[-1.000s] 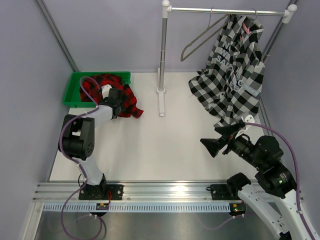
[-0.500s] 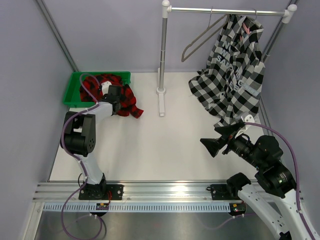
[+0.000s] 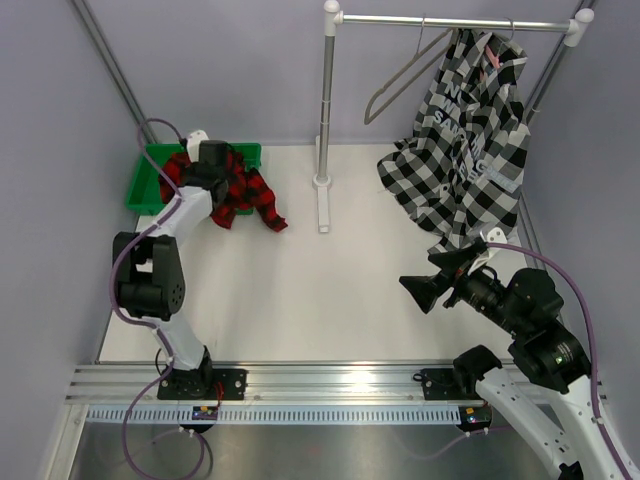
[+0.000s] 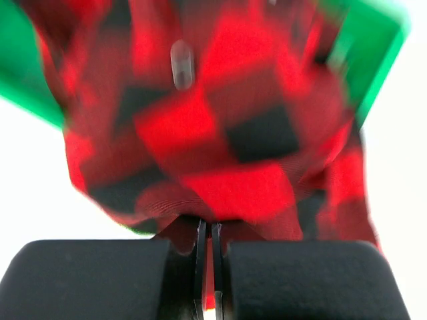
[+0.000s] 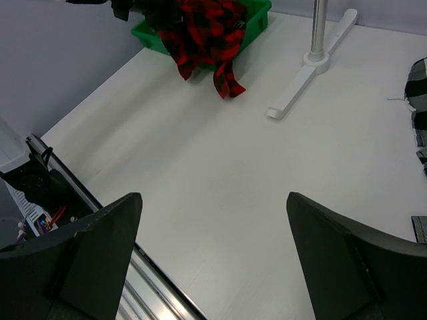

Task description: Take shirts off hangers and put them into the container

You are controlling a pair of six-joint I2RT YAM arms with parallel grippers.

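Observation:
The red-and-black shirt [image 3: 243, 196] lies bunched half in the green container [image 3: 146, 178], one sleeve trailing onto the table. My left gripper [image 3: 210, 168] is above the container, shut on a fold of that shirt [image 4: 220, 133], with cloth pinched between the jaws [image 4: 208, 230]. The black-and-white shirt [image 3: 465, 150] hangs from a wire hanger [image 3: 508, 30] on the rail. An empty hanger [image 3: 400, 80] hangs tilted beside it. My right gripper [image 3: 425, 285] is open over bare table below the hanging shirt, holding nothing [image 5: 213, 227].
The rack's silver rail [image 3: 450, 19] runs across the back right, its post [image 3: 326, 100] and white foot [image 5: 313, 63] standing mid-table. Grey walls close in left and right. The aluminium rail [image 3: 330, 385] with the arm bases is at the near edge.
My left gripper has shut on the red-and-black shirt and moved back and left over the container, dragging the cloth with it. The right arm has stayed put.

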